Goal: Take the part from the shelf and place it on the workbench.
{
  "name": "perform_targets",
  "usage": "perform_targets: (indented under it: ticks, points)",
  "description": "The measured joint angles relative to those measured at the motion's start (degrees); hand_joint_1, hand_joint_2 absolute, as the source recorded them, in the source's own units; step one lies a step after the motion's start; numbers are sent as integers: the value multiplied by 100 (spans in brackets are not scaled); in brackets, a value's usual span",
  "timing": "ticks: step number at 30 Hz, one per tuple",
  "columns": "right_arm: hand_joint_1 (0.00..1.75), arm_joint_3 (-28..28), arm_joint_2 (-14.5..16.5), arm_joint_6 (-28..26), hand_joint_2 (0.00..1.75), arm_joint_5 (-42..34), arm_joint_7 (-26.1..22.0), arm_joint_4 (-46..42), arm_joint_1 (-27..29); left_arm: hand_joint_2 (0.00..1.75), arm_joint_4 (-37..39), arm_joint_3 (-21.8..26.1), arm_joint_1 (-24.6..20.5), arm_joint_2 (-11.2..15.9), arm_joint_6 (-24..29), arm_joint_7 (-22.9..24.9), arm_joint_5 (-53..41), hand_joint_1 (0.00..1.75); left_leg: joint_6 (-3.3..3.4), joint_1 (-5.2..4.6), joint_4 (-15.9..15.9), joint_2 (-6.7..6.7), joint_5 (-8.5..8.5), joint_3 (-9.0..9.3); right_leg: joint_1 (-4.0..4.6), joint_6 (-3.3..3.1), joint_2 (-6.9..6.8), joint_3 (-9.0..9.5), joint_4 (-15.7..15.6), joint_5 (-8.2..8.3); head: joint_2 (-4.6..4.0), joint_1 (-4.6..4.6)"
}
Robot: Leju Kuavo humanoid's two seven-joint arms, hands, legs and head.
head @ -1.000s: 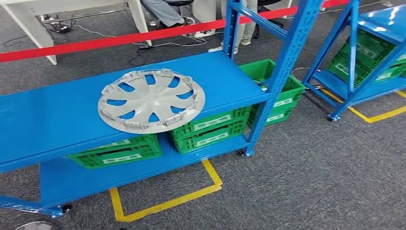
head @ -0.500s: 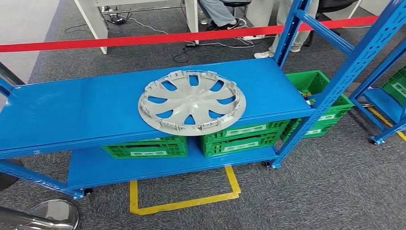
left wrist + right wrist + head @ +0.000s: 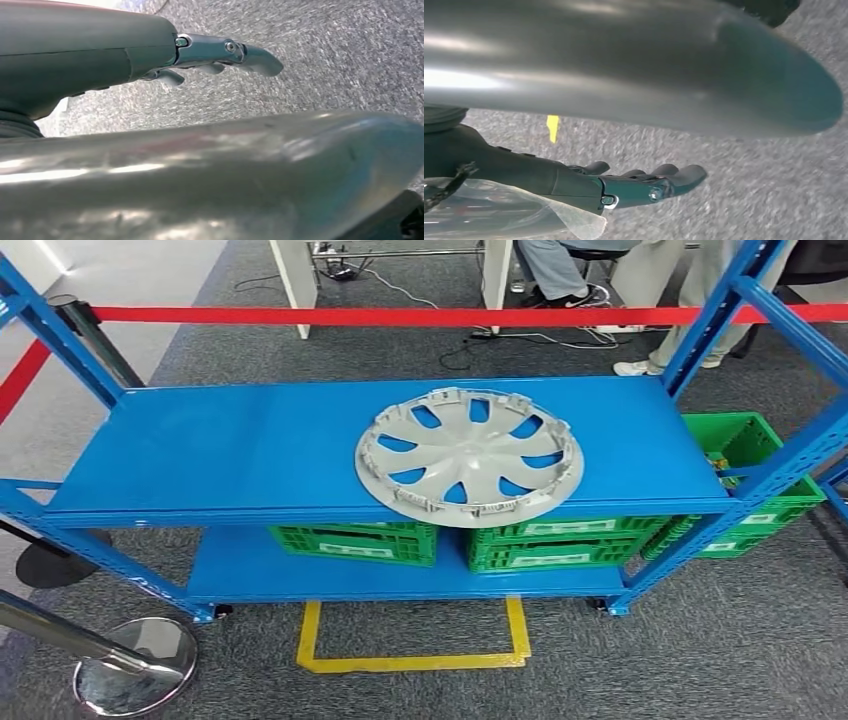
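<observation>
Since the earlier frame my camera has turned, so now I face the blue shelf [image 3: 250, 450] squarely. On its upper board, toward 3 o'clock, the grey part [image 3: 469, 454] lies flat. Both my left hand [image 3: 220, 55] and right hand [image 3: 644, 185] hang over grey carpet, fingers apart, holding nothing.

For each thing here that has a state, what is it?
Hubcap: lying flat on the blue shelf, inner side up, untouched.
Left hand: holds nothing, hanging over carpet.
Right hand: holds nothing, hanging over carpet.
Green crates: resting on the lower shelf.
</observation>
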Motion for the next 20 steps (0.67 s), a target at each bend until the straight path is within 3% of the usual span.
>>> perform_targets:
  ticks: [1, 2, 4, 5, 8, 9, 13, 15, 20]
  points:
    - [0, 0, -1, -2, 0, -24, 9, 8, -15, 0, 1, 9, 5, -2, -13, -48, 68, 0, 19, 1, -19, -47, 12, 10, 0, 24, -51, 44, -32, -1, 1, -1]
    - [0, 1, -9, -9, 0, -49, 22, 20, -27, 0, 12, 25, 8, -9, -41, -116, 141, 0, 16, 8, -55, -81, 32, 29, 7, -11, -78, 79, -75, 9, -1, 12]
    - [0, 1, -35, -36, 0, -86, 60, 58, -56, 0, 77, 62, -20, -32, -114, -267, 251, 0, 6, 24, -126, -131, 81, 77, 24, -145, -90, 128, -146, 32, -1, 55]
    - [0, 2, -55, -57, 0, -97, 79, 84, -71, 44, 134, 83, -47, -48, -149, -350, 286, 0, 0, 27, -144, -141, 85, 85, 29, -217, -78, 130, -164, 43, -1, 82]
    - [0, 1, -94, -133, 0, -143, 121, 182, -107, 175, 359, 143, -156, -112, -193, -586, 371, 0, 39, 7, -144, -137, 57, 96, 16, -208, -48, 148, -185, 60, 0, 99]
    - [0, -2, -108, -160, 0, -160, 126, 218, -108, 175, 435, 163, -197, -134, -201, -645, 387, 0, 48, 2, -143, -130, 50, 96, 11, -189, -38, 150, -193, 67, -1, 100]
    - [0, -22, -151, -219, 0, -219, 135, 339, -107, 0, 670, 234, -311, -186, -232, -780, 409, 0, 73, -7, -140, -103, 34, 97, -5, -33, -21, 162, -238, 78, -1, 98]
    - [0, -30, -166, -236, 0, -240, 137, 382, -108, 0, 757, 261, -346, -209, -232, -814, 410, 0, 78, -7, -139, -97, 31, 99, -10, 16, -17, 166, -246, 77, -1, 98]
    - [0, -44, -185, -251, 0, -267, 138, 456, -108, 0, 904, 307, -400, -242, -229, -855, 410, 0, 78, -5, -139, -95, 31, 106, -10, 47, -14, 170, -248, 72, -1, 95]
